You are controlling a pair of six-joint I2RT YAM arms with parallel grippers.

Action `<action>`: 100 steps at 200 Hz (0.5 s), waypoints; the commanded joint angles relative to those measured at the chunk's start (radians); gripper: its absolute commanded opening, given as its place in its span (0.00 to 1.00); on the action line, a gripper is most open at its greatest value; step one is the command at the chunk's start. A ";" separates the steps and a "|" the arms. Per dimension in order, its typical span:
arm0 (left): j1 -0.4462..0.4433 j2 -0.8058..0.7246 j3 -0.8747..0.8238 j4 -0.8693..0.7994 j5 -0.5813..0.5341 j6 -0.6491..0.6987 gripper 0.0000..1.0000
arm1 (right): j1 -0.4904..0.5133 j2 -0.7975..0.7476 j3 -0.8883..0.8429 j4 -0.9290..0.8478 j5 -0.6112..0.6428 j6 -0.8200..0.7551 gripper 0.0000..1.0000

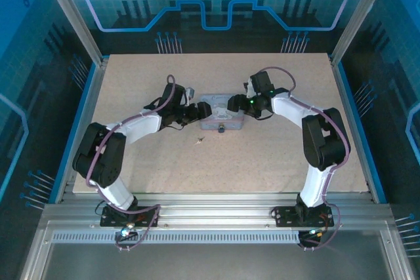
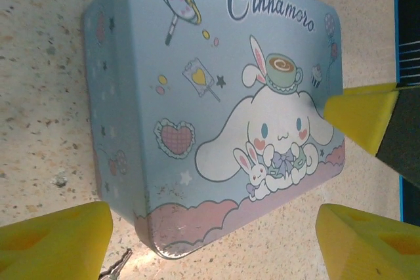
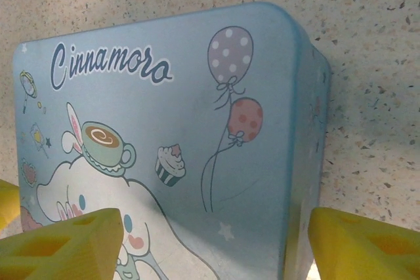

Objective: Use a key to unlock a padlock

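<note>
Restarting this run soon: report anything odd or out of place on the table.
Nothing spilled or broken. Oddly, the open left gripper and right gripper flank the Cinnamoroll tin; padlock hangs untouched on its latch and key lies untouched nearby.

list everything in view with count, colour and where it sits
tin: one, pale blue with cartoon print, middle of the table, between the two tools
padlock: one, dark grey, hanging on the latch at the tin's near side
key: one, pale silvery, on the table, nearer and left of the padlock, apart from it
table: one, beige speckled, under everything
left arm: one, white and black, reaching to the tin's left end
right arm: one, white and black, reaching to the tin's right end
left tool: one, yellow, open, holding nothing
right tool: one, yellow, open, holding nothing
</note>
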 commanded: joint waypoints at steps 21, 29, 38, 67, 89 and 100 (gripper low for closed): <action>0.031 -0.089 -0.039 -0.035 -0.040 0.007 0.82 | -0.012 -0.086 -0.016 -0.056 0.051 -0.023 0.77; 0.030 -0.107 -0.050 -0.043 -0.045 0.008 0.81 | -0.013 -0.104 -0.024 -0.063 0.061 -0.029 0.77; 0.030 -0.128 -0.065 -0.053 -0.048 0.008 0.81 | -0.011 -0.126 -0.039 -0.070 0.071 -0.035 0.77; 0.023 -0.206 -0.127 -0.122 -0.087 -0.001 0.78 | -0.003 -0.238 -0.119 -0.080 0.096 -0.053 0.75; -0.008 -0.259 -0.175 -0.179 -0.140 -0.012 0.73 | 0.015 -0.345 -0.196 -0.091 0.111 -0.066 0.74; -0.031 -0.275 -0.193 -0.207 -0.171 -0.026 0.70 | 0.028 -0.395 -0.234 -0.100 0.120 -0.069 0.74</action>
